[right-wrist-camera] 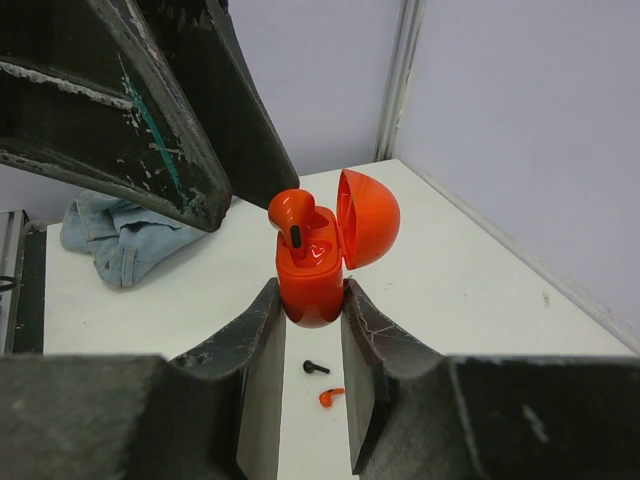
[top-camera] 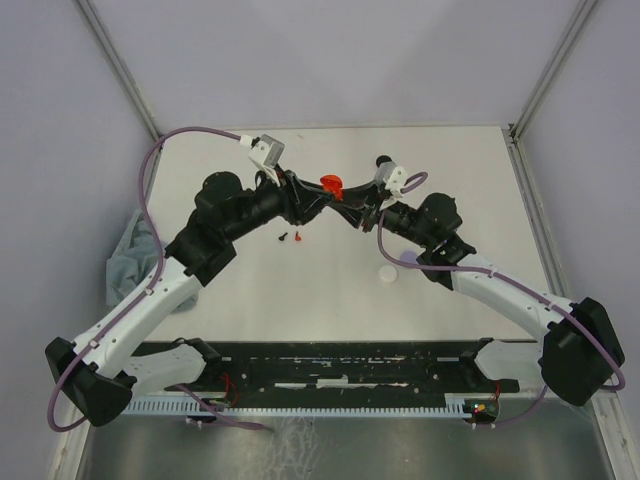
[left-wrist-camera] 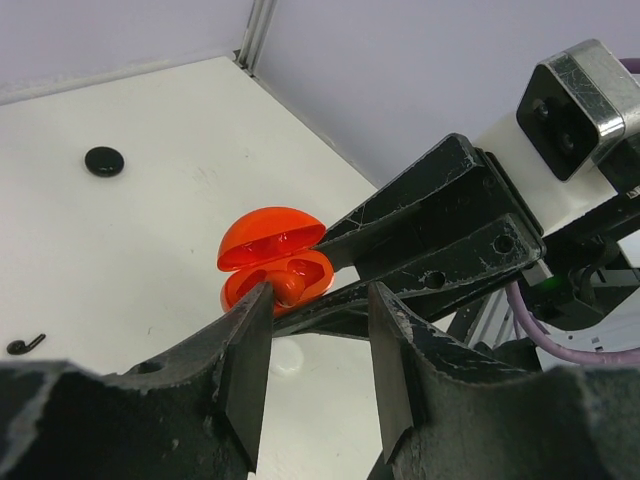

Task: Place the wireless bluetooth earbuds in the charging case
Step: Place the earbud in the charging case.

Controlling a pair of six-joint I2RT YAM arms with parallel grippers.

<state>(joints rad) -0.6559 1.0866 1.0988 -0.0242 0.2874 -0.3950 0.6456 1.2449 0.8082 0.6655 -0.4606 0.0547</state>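
One red case [right-wrist-camera: 318, 262], right hand [right-wrist-camera: 309, 300] gripping, mid-table

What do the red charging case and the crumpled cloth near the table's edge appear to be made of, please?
The red charging case looks like moulded plastic, smooth with a satin-to-glossy sheen: its domed lid carries soft highlights. The cloth looks like soft woven fabric, perhaps cotton or denim, matte blue-grey: it lies in limp folds and creases.

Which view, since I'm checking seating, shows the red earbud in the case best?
Right wrist: the red earbud stands clear in the open red case. Left wrist shows it partly behind a left fingertip; top external shows only the case, a red speck.
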